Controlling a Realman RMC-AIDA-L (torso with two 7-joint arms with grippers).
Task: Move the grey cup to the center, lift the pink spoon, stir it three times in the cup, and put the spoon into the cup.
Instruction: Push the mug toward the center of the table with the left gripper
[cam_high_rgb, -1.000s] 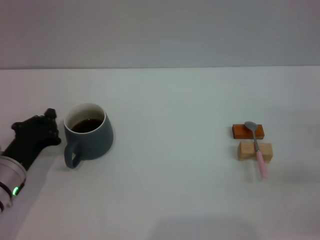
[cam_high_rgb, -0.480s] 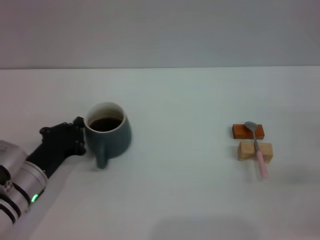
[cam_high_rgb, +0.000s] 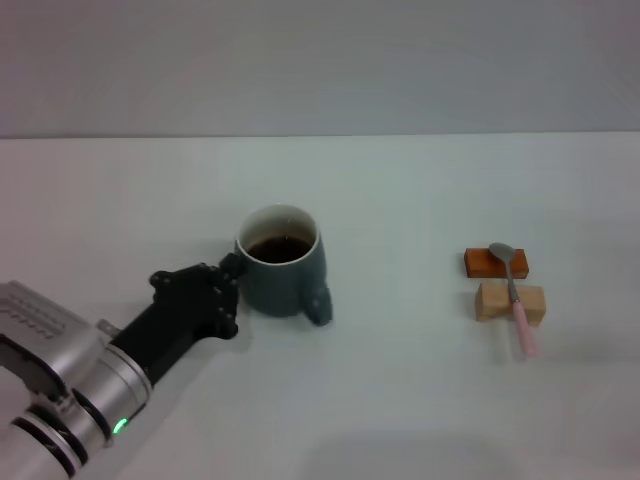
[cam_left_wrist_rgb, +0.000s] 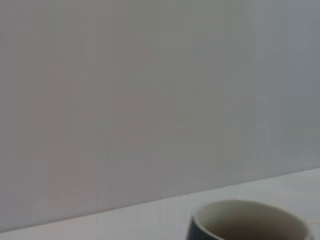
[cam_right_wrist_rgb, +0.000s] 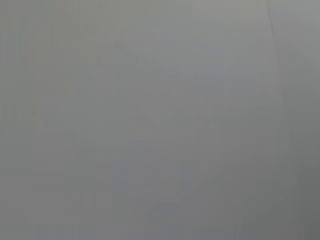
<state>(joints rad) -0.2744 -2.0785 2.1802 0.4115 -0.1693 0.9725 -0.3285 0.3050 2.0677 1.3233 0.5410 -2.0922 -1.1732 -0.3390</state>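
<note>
- The left gripper (cam_high_rgb: 228, 290) presses against the grey cup (cam_high_rgb: 281, 275)'s left side to push it centreward; its fingers are together.
- The pink spoon (cam_high_rgb: 514, 292) lies far right across two wooden blocks (cam_high_rgb: 510, 302), raised for easy grasping.
- The right gripper is out of view.

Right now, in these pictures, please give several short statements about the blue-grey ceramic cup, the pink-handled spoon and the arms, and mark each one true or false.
1. The squat blue-grey ceramic cup holds dark brown liquid. True.
2. The slim pink-handled metal spoon stands inside the cup. False: it lies across the orange block and the tan wooden block, on the robot's right.
3. The black left gripper is against the cup's side. True.
4. The cup's handle points toward the left gripper. False: it points away, toward the spoon's side.
5. The right gripper is over the spoon. False: it is not in view.
</note>
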